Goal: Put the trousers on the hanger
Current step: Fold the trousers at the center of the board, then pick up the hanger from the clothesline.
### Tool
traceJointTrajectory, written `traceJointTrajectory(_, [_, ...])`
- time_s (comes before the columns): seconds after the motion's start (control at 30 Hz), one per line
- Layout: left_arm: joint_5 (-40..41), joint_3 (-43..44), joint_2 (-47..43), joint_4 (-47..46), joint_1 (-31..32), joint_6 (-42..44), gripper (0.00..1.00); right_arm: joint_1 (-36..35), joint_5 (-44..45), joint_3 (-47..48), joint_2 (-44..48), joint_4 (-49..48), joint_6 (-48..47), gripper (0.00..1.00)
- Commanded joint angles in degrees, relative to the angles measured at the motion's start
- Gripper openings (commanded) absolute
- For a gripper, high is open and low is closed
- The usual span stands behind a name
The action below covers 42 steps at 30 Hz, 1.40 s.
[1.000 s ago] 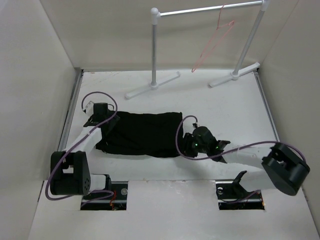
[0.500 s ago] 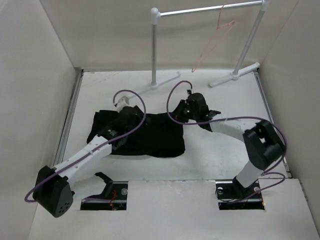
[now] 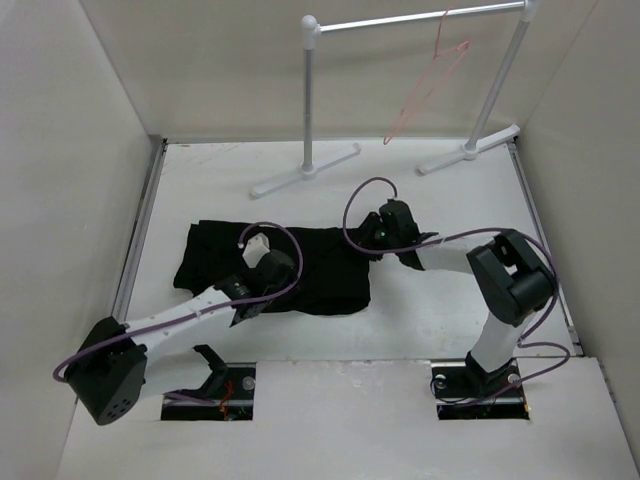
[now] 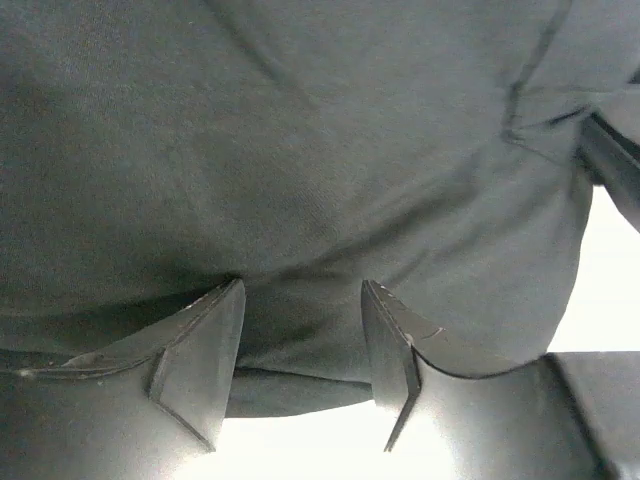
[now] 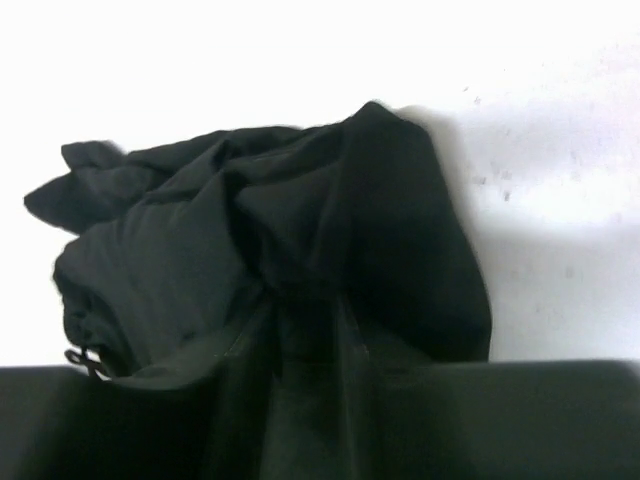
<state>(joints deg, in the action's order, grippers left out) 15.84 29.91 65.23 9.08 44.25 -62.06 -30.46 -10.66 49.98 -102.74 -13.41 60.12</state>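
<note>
**Left gripper** (image 4: 300, 352): its two dark wedge-shaped fingers (image 4: 200, 350) stand apart, and you see cloth behind the gap but nothing pinched in it. It is released, lying low over the near part of the trousers (image 3: 310, 265).

**Right gripper** (image 5: 308, 325): it sits at the garment's right edge, where the cloth is gathered into a raised, creased bunch. Black fingers against black fabric hide the jaw line, so you cannot tell whether a fold is clamped or merely lies between them.

**Trousers:** a soft, matte black fabric with a fine, even surface and one visible seam. They lie folded into a rough rectangle, flat in the middle and rumpled at both ends. They rest on the white table (image 3: 450, 210), between the two arms.

**Hanger** (image 3: 425, 90): a thin pink-red wire, triangular, hooked over the bar of the white-and-grey tubular garment rail (image 3: 400, 20) at the far right. It is bare and well apart from the trousers.

**Progress:** judge the task as early. No part of the garment is on the hanger. You have yet to get a sure hold, lift the cloth off the table, carry it to the rail and drape it over the hanger's lower wire.
</note>
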Motion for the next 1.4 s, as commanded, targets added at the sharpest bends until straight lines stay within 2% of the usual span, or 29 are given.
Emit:
traceJointTrajectory(0.0, [1.6,0.7,-5.0,2.9,0.0,-1.4,0.49,-0.3,1.9,-1.1,8.8,-0.4,-1.0,0.48])
traceJointTrajectory(0.07, [1.1,1.3,-7.4,4.0,0.3,-1.2,0.5,-0.3,2.3,-1.1,15.3,4.1,-3.0,0.62])
traceJointTrajectory(0.13, [0.2,2.3,-9.4,5.3,0.3,-1.2,0.5,-0.3,2.6,-0.2,21.4,9.0,-5.9,0.7])
traceJointTrajectory(0.23, [-0.6,4.2,-10.8,6.1,0.3,-0.5,0.52,-0.1,4.0,3.4,29.2,17.8,-9.6,0.76])
traceJointTrajectory(0.3, [-1.7,5.7,-10.7,6.2,-0.3,0.6,0.52,0.4,5.5,7.5,32.6,22.4,-12.6,0.75])
traceJointTrajectory(0.33, [-2.2,6.5,-10.2,6.0,-0.6,1.3,0.52,1.0,6.2,10.1,33.5,24.2,-14.2,0.72])
traceJointTrajectory(0.37, [-2.7,7.3,-9.6,5.7,-0.8,2.1,0.53,1.9,6.7,13.4,33.8,26.0,-15.9,0.64])
traceJointTrajectory(0.47, [-3.9,9.4,-7.4,5.1,-1.1,4.6,0.53,5.7,6.7,23.3,31.6,29.4,-19.8,0.22])
traceJointTrajectory(0.5, [-4.3,10.2,-6.6,5.0,-1.1,5.6,0.53,7.4,6.7,27.2,29.9,30.4,-21.0,0.16])
traceJointTrajectory(0.53, [-4.8,11.0,-6.1,5.0,-1.3,6.6,0.53,9.2,6.8,31.8,27.4,31.3,-22.5,0.15])
traceJointTrajectory(0.57, [-5.1,11.7,-5.7,5.0,-1.6,7.5,0.53,10.5,7.1,34.7,25.5,31.6,-23.3,0.16])
traceJointTrajectory(0.63, [-5.7,12.5,-5.3,5.0,-2.2,8.8,0.53,13.7,7.1,42.6,20.4,33.4,-24.6,0.31])
traceJointTrajectory(0.7, [-7.0,12.8,-5.1,5.0,-3.3,9.5,0.53,16.1,8.4,49.4,15.6,34.9,-25.2,0.61])
traceJointTrajectory(0.77, [-8.5,12.6,-5.2,5.0,-4.5,9.6,0.53,17.5,8.5,55.1,11.0,36.2,-25.7,0.71])
traceJointTrajectory(0.83, [-9.3,12.0,-5.6,4.8,-5.5,9.6,0.53,18.5,8.4,60.9,6.1,38.0,-25.8,0.75])
traceJointTrajectory(0.93, [-10.2,11.7,-6.2,5.0,-6.7,9.6,0.53,19.3,9.0,67.8,1.1,41.7,-26.4,0.75])
traceJointTrajectory(1.13, [-10.6,11.1,-7.1,5.4,-7.6,9.5,0.53,20.4,8.4,75.4,-6.5,42.0,-26.4,0.73])
traceJointTrajectory(1.37, [-10.5,10.8,-6.6,5.4,-8.2,9.2,0.53,20.4,3.2,75.7,-9.3,36.8,-25.8,0.51])
